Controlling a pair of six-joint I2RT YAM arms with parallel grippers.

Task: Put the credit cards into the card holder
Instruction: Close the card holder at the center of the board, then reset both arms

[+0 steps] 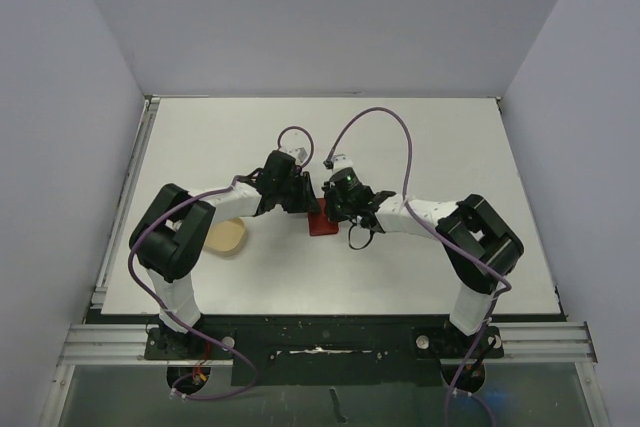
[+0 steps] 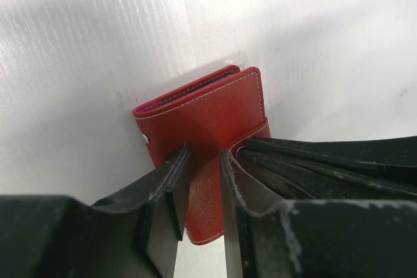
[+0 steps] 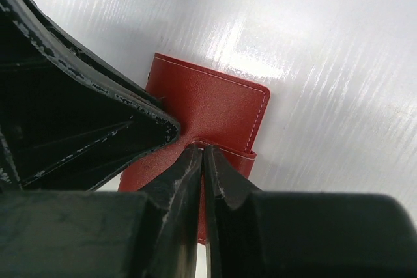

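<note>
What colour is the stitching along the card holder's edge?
Pale, near white, on the red card holder; it shows best in the left wrist view.

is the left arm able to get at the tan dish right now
Probably not yet: the left gripper is resting on the red wallet, alongside the right gripper. The dish lies just beneath its forearm, otherwise uncovered.

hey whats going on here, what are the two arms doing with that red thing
Both arms have met at the middle of the table over the red card holder, which lies folded shut. The left gripper is resting on top of it. The right gripper is pinched on the snap tab at the wallet's edge. No credit cards can be seen in any view. A tan oval dish sits beside the left arm, partly hidden by it.
</note>
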